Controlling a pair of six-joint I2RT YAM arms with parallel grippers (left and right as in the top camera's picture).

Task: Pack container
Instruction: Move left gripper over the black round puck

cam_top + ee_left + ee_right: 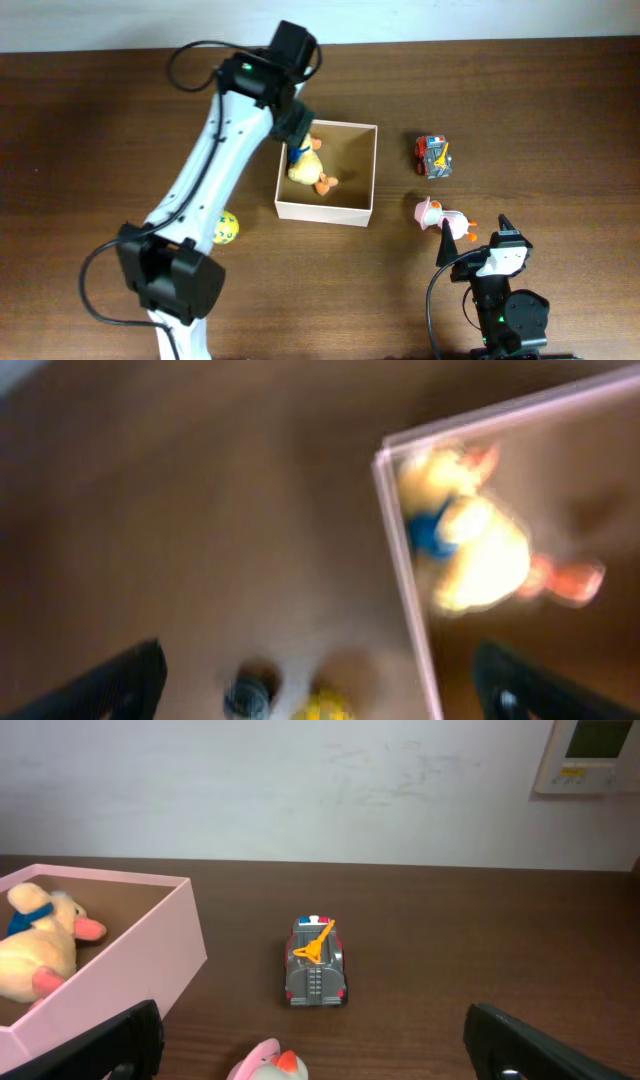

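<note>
The container (322, 211) is a square light pink box with a tan inside, in the middle of the table. A yellow plush duck (308, 168) with a blue scarf lies in its left half. My left gripper (295, 142) hovers open and empty over the box's left wall. The blurred left wrist view shows that wall (400, 550), the duck (480, 550) and my open fingers (320, 695). My right gripper (474, 238) is open and empty near the front right. In the right wrist view its fingers (320, 1052) frame the toy truck and the pink and white toy.
A grey and red toy truck (433, 156) (316, 963) stands right of the box. A pink and white toy (438, 216) (268, 1063) lies just before my right gripper. A yellow ball (226, 228) (322, 708) lies left of the box, next to the left arm.
</note>
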